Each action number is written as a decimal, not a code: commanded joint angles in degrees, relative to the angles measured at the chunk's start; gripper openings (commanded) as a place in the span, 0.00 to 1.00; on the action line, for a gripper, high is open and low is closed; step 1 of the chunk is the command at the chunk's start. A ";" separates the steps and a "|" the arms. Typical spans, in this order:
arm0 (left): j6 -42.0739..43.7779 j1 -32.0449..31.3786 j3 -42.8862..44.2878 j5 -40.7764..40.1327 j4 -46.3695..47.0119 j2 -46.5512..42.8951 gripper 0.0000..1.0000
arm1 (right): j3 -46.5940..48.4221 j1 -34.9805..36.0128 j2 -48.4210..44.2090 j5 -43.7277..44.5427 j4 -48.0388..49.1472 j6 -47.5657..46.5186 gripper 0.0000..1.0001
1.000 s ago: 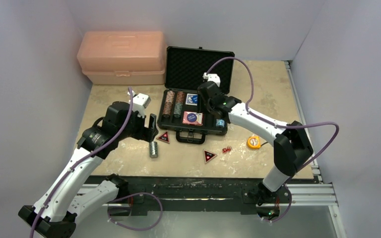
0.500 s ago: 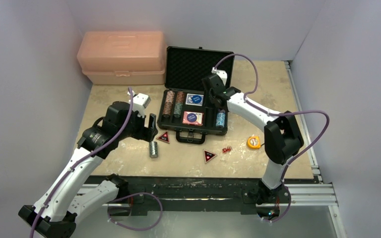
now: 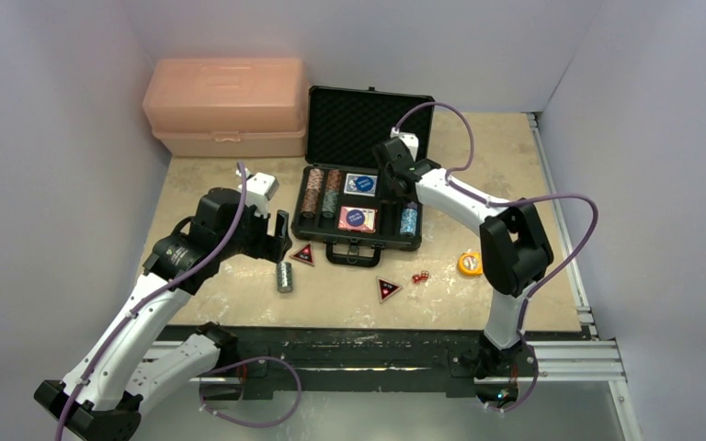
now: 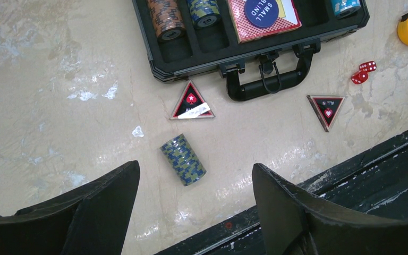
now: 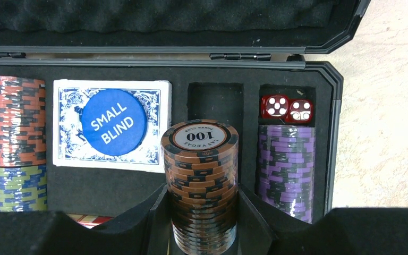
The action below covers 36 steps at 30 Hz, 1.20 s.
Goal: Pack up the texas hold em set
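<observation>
Mostly packed: case (image 5: 336, 133) open on worktop, both decks, several stacks, two dice already in. My right tool (image 5: 202, 208) clamps brown chip stack (image 5: 200, 170) on end over empty slot, "100" face up. Outstanding: blue-green stack (image 4: 183, 159) lying on side on worktop, axis roughly square to case front, my left tool (image 4: 194, 180) wide above it; two triangular buttons (image 4: 191, 106), loose dice (image 4: 364, 71)

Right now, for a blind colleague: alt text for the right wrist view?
The right pincer holds a brown chip stack over the open black case, between a blue card deck and purple chips with two red dice.
</observation>
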 commanded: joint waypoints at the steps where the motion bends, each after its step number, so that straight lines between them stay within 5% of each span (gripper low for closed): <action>1: 0.80 0.28 0.09 -0.66 0.81 -0.28 0.77 | 4.12 -0.55 -0.13 2.13 2.07 -0.39 0.00; 25: 0.82 0.29 0.16 -0.99 0.67 -0.26 0.76 | 4.68 -2.12 3.04 2.14 1.93 0.74 0.15; 36: 0.70 0.30 0.06 -1.04 0.78 -0.46 0.76 | 4.75 -2.25 3.05 0.66 1.96 0.70 0.35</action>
